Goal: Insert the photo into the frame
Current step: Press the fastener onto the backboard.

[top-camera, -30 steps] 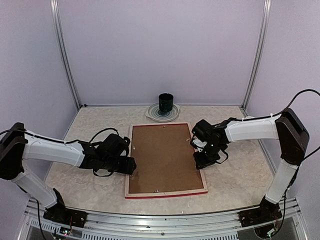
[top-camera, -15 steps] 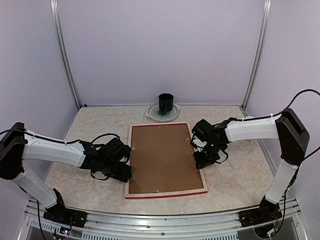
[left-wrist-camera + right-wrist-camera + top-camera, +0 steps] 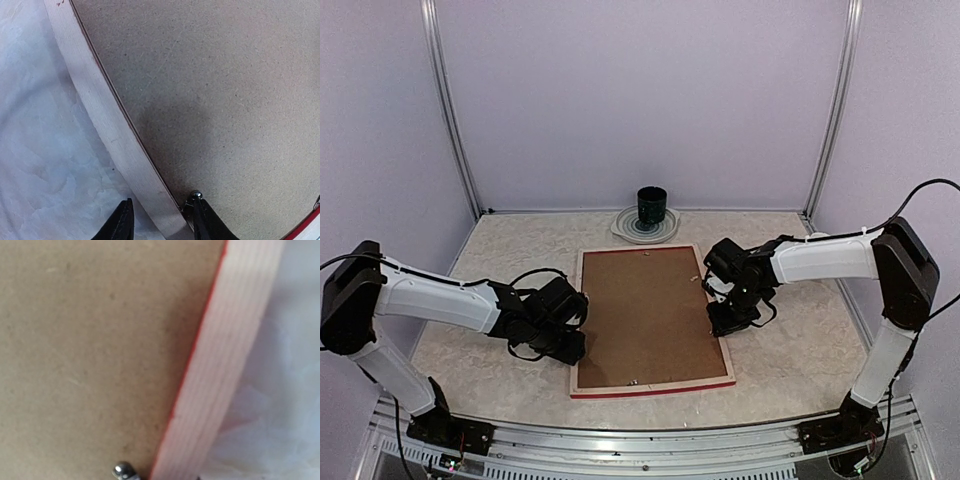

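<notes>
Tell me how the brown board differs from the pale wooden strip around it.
The speckled brown cardboard backing board is a broad, dull sheet; the thin rectangular picture frame, pale wood on this side, is a narrow strip bordering it. The board is brown all over; the frame shows a bright red edge. Both lie flat on the pale marbled table.
</notes>
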Robot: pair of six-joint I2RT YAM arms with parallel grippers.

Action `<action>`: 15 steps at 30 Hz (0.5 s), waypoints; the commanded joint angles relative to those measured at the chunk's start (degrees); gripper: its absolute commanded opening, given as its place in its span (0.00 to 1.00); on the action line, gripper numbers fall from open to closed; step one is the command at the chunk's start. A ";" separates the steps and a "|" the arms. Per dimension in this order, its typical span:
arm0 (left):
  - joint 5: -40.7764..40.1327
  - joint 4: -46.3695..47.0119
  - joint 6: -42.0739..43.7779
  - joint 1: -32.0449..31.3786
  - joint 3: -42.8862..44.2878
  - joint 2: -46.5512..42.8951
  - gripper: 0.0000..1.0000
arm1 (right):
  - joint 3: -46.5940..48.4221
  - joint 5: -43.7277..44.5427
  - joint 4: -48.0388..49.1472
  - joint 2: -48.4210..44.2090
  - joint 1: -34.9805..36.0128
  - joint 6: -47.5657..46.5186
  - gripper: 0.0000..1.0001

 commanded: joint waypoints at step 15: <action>-2.94 -1.97 -0.52 0.24 -0.25 -1.38 0.37 | 0.87 0.88 -1.22 -1.10 0.52 -2.96 0.18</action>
